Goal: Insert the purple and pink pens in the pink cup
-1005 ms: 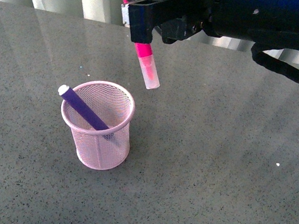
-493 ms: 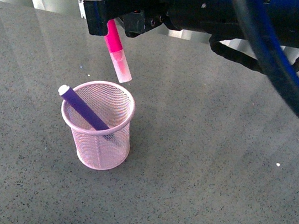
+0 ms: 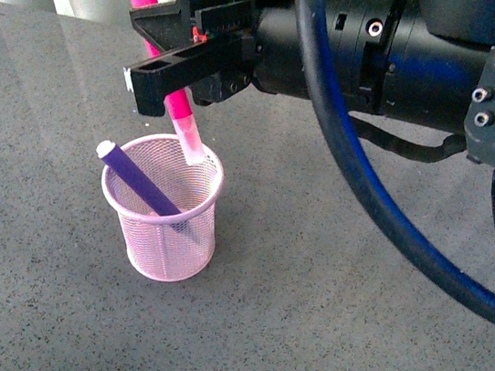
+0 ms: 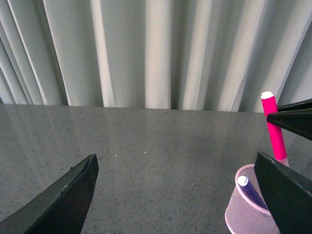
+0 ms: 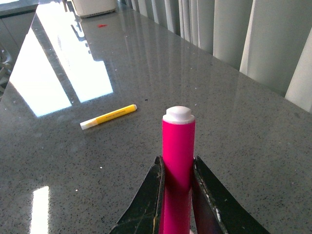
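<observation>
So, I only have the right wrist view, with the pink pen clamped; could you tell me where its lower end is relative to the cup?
Observer: In the front view the pink pen is tilted, its pale cap right at the far rim of the pink cup.
Operator: Thank you. Is the purple pen in?
Observer: Yes, the purple pen leans inside the cup, white end above the rim.
Operator: And the left tool?
Observer: The left tool is open and holds nothing.
</observation>
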Motion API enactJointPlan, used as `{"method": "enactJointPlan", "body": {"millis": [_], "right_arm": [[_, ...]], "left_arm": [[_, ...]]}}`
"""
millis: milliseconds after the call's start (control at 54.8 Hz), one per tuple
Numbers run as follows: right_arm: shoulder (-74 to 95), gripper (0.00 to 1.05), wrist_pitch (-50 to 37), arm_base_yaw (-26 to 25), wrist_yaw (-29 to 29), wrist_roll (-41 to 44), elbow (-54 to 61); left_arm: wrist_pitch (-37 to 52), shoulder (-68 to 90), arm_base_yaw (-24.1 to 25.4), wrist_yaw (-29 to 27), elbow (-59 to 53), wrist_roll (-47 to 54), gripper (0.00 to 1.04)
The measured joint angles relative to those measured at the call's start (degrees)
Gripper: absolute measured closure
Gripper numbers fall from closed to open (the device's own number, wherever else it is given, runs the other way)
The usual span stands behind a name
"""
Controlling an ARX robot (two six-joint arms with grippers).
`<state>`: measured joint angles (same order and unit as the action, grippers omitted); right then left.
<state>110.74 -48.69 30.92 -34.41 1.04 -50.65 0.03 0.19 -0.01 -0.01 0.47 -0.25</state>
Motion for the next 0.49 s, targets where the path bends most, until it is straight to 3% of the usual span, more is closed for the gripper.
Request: {"method": "enactJointPlan", "body": {"millis": [493], "right_arm": [[2.6,0.94,-1.5,0.3,-0.1,-0.9,0.2]], "left_arm": [[0.0,0.0,0.0,0.0,0.0,0.0,0.07]]}}
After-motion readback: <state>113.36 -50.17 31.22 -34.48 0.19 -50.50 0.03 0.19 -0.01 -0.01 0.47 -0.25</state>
